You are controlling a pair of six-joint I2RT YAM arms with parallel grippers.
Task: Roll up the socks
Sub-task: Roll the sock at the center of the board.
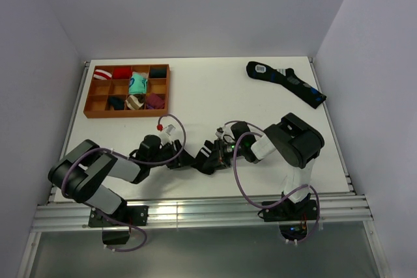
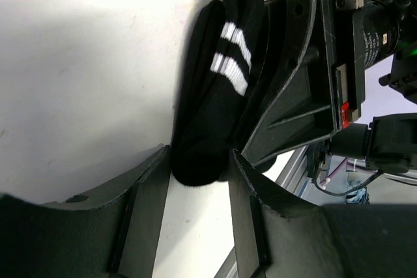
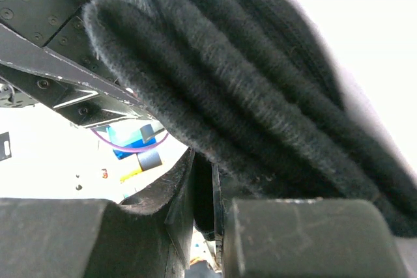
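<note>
White table [image 1: 215, 96], pale grey walls [image 1: 195, 4] on three sides. From above we note a wooden tray [image 1: 128, 66] at the far left holding small rolled sock bundles [image 1: 137, 84], and a long dark sock with blue marks [image 1: 287, 83] lying at the far right, well apart from the arms.

Overhead, the left gripper [image 1: 187, 157] and right gripper [image 1: 205, 161] meet tip to tip near the front middle of the table. The dark mass between them is too small to read from there.

The left wrist view settles it. We see the black socks [image 2: 215, 115] folded into a thick wad on the table, two white stripes [image 2: 231, 56] on the cuff. The wad's rounded end sits between the left fingers [image 2: 146, 200], which are still closing, so we log it as not yet grasped. The right gripper's black frame presses against the wad's other flank.

The right wrist view fills with stacked knit folds [image 3: 260, 109]. Its fingers [image 3: 293, 239] are clamped nearly together, with fabric pinched in the slit between them.

Pose: the left arm has its elbow out at the table's left edge, forearm running low towards the centre. The right arm has its elbow raised on the right, forearm reaching left and down.
</note>
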